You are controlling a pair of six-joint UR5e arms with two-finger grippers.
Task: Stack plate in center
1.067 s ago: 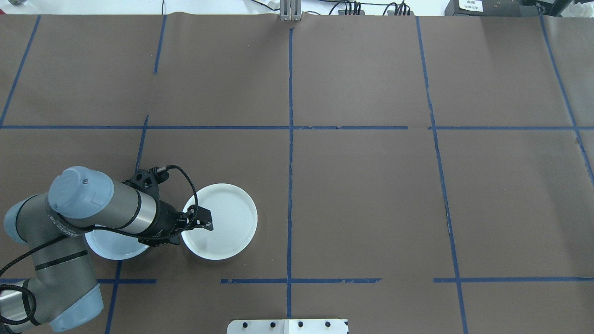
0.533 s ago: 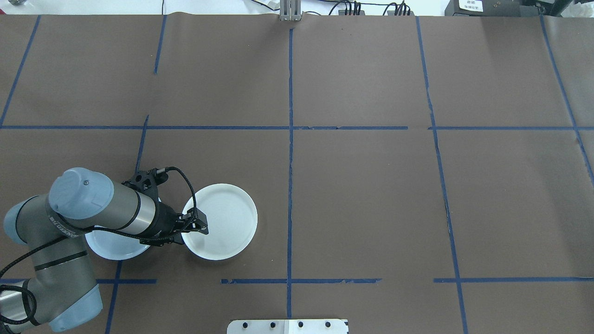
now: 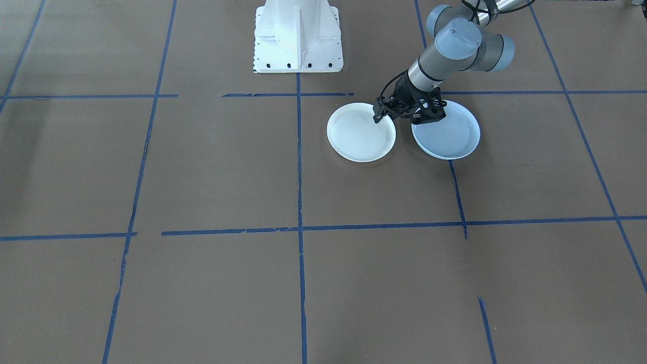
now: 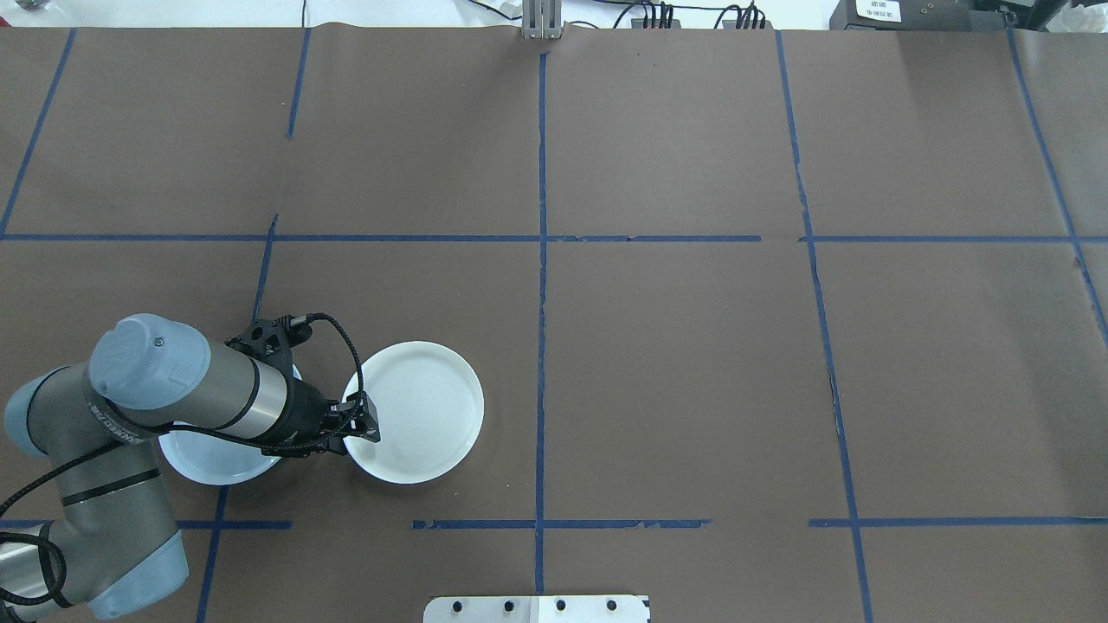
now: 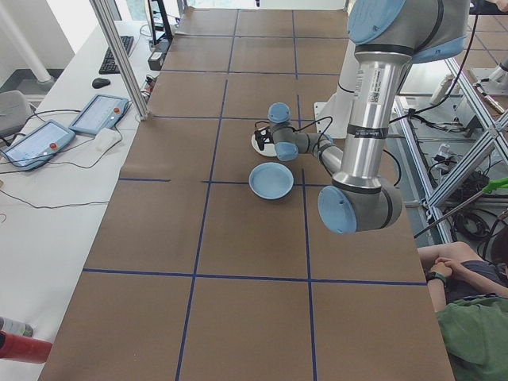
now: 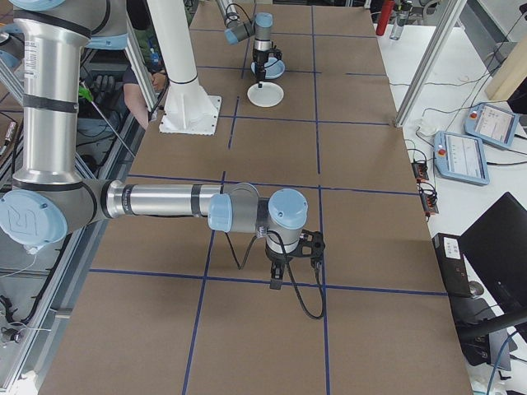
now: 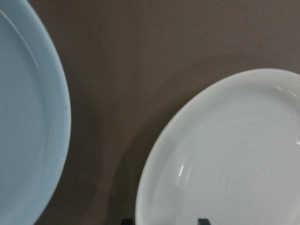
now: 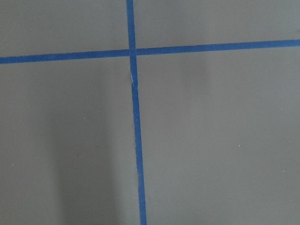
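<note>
The center, a smooth pale blue plate (image 4: 208, 457) (image 3: 447, 135) (image 7: 28, 140), lies flat at the table's front left, partly under my left arm. Beside it, not touching, lies a white plate with concentric rings (image 4: 424, 412) (image 3: 360, 132) (image 7: 234, 159). My left gripper (image 4: 362, 426) (image 3: 378, 114) is open at this white plate's rim on the side facing the blue plate. In the left wrist view one fingertip (image 7: 126, 221) sits outside the rim and one inside. My right gripper (image 6: 276, 280) hangs over bare table far to the right; I cannot tell whether it is open or shut.
Brown paper with blue tape lines (image 4: 541, 260) covers the table. The white robot base (image 3: 298, 38) stands at the near edge. Tablets (image 6: 461, 152) lie on a side bench. A seated person (image 5: 468, 317) is beside the table's end.
My left gripper has drawn back to the left across the white ringed plate, from over its inside to its rim. The white plate has shifted very slightly right.
</note>
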